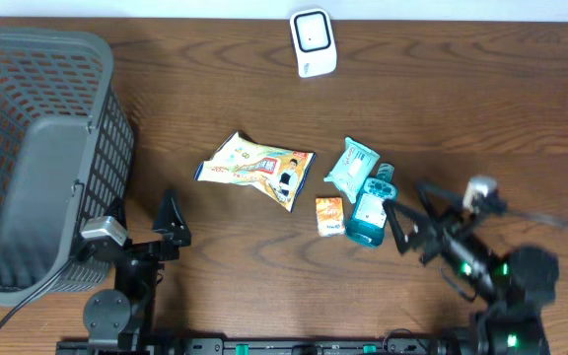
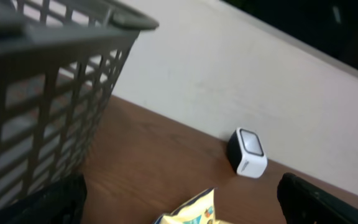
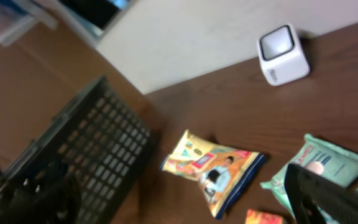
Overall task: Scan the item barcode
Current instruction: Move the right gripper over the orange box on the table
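A white barcode scanner (image 1: 314,42) stands at the table's far edge, also visible in the left wrist view (image 2: 248,152) and the right wrist view (image 3: 281,53). Mid-table lie a yellow snack bag (image 1: 256,168), a green wipes pack (image 1: 350,165), a teal bottle (image 1: 372,209) and a small orange box (image 1: 330,215). My left gripper (image 1: 138,225) is open, near the table's front and left of the snack bag (image 2: 194,211), holding nothing. My right gripper (image 1: 414,210) is open just right of the teal bottle, also holding nothing. The right wrist view shows the snack bag (image 3: 216,165) and wipes pack (image 3: 322,158) ahead.
A large grey mesh basket (image 1: 37,158) fills the left side, close beside my left gripper; its wall (image 2: 42,93) rises at the left of the left wrist view. A cable (image 1: 550,219) trails off to the right. A pale wall runs behind the table's far edge.
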Tool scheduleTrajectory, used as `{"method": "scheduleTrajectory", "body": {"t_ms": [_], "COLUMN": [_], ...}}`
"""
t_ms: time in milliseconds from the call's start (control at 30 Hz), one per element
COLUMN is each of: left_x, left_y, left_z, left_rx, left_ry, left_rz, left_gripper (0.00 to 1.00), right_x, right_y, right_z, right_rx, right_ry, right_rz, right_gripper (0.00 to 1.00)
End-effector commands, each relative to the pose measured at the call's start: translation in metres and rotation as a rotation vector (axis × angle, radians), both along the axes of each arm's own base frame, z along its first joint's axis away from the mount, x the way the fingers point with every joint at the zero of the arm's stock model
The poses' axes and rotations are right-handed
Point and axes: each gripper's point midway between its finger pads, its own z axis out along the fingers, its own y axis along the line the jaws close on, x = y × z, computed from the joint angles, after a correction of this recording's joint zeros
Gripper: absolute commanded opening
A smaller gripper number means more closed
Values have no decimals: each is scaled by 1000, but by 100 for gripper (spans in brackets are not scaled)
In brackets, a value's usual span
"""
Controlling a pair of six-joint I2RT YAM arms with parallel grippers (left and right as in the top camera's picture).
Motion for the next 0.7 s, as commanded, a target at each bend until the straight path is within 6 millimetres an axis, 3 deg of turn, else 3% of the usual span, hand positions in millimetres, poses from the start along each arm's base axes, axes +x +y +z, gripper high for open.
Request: {"method": "scheduleTrajectory", "body": {"t_ms": [0,133,333,667], "left_x": [3,5,7,10], "left_y": [-3,-3,-3,-2], "left_z": [-11,-21,-29,-65], "left_rx": [-2,0,1,4], "left_ry": [11,27,45,123], "left_rz": [-18,-14,-13,-7], "left_gripper": [98,98,98,98], "right_x": [24,47,68,59], "right_y": [6,16,25,55], "right_z": [6,-9,-53,-94], "right_rx": [-92,-196,-454,-594], "right_ry": [19,121,321,466], "right_rz": [53,91,51,131], "right_gripper": [99,99,99,99]}}
